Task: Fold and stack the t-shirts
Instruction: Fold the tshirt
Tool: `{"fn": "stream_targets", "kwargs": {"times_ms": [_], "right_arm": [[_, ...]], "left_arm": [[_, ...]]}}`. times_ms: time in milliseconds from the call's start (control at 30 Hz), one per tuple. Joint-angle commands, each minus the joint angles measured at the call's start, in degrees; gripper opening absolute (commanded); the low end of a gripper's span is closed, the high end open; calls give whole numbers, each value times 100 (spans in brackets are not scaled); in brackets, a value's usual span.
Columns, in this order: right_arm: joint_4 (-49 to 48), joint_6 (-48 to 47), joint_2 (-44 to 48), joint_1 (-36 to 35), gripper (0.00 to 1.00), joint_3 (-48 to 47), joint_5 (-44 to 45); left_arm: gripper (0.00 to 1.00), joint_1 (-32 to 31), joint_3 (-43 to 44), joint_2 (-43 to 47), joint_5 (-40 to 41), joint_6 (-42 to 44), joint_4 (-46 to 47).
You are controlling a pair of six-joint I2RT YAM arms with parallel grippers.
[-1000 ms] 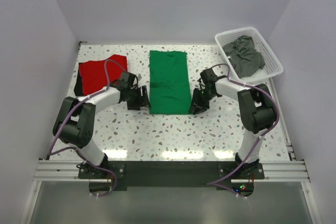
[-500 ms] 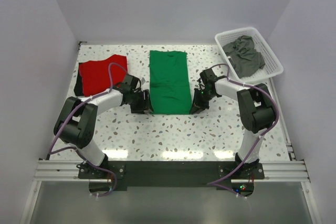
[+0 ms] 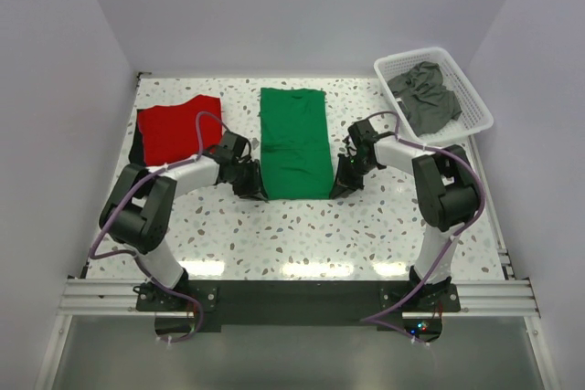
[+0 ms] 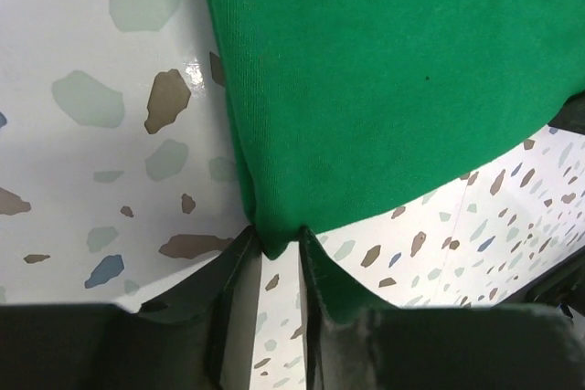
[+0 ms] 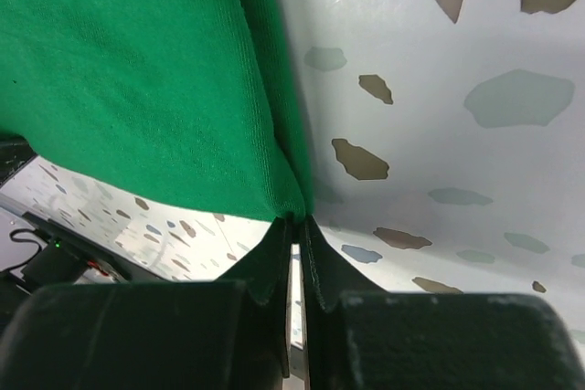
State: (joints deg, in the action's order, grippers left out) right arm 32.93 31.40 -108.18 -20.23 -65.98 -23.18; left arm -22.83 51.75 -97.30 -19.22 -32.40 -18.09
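A bright green t-shirt (image 3: 294, 142) lies folded into a long strip in the middle of the table. My left gripper (image 3: 256, 185) is at its near left corner. In the left wrist view the corner of the green cloth (image 4: 384, 70) sits between the two closing fingertips (image 4: 233, 267). My right gripper (image 3: 340, 187) is at the near right corner, its jaws almost together on the hem of the green cloth (image 5: 128, 79). A red t-shirt (image 3: 176, 128) lies folded at the left. Dark grey t-shirts (image 3: 425, 98) lie crumpled in the basket.
The white lattice basket (image 3: 479, 114) stands at the back right corner. A dark cloth edge (image 3: 137, 149) shows under the red shirt's left side. White walls close the table on three sides. The speckled table (image 3: 302, 235) runs to the arm bases.
My left gripper has slid right to the green shirt's near left corner and is closing on it. The right gripper has closed on the near right corner without moving much.
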Motion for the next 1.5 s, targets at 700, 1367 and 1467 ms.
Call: {"fn": "stream_targets", "kwargs": {"times_ms": [700, 1367, 1467], "right_arm": [[355, 51, 227, -16, 0, -161, 314], [495, 156, 1466, -34, 0, 726, 33], [592, 235, 1791, -69, 0, 893, 50]], "left_arm": [[0, -108, 178, 140, 991, -3, -688], [0, -362, 354, 711, 701, -3, -1311], [0, -406, 310, 1088, 674, -99, -1504]]}}
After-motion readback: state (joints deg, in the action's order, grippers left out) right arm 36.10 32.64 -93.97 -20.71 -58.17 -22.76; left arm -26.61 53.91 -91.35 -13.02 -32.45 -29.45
